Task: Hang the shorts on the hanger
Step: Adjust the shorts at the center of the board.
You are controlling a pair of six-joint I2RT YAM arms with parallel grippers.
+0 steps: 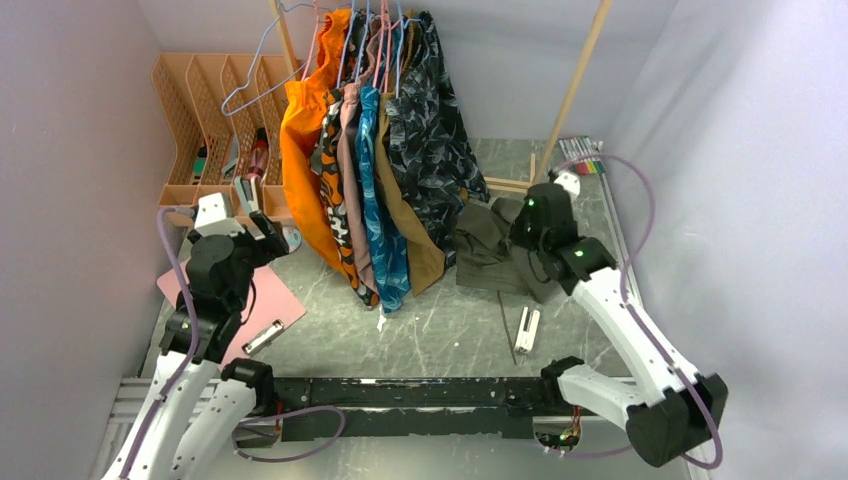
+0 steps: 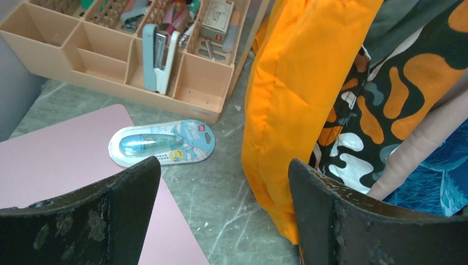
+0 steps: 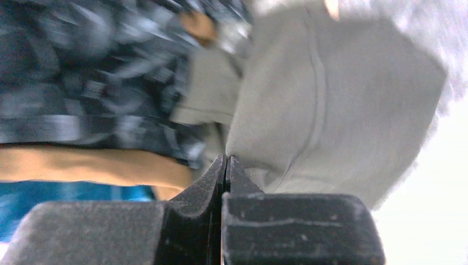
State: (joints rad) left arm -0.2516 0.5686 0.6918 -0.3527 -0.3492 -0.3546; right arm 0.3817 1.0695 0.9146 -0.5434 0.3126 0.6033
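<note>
Olive-green shorts are being lifted off the table right of the hanging clothes, the right gripper pressing its fingers together at the fabric. Left gripper is hovering, fingers apart, beside the orange garment; the light-blue hanger is hanging just left of that garment.

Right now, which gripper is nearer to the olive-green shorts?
The right. The right gripper is directly at the shorts, jaws shut at the fabric. The left gripper is far off, open, beyond the hanging garments, near the pink board.
</note>
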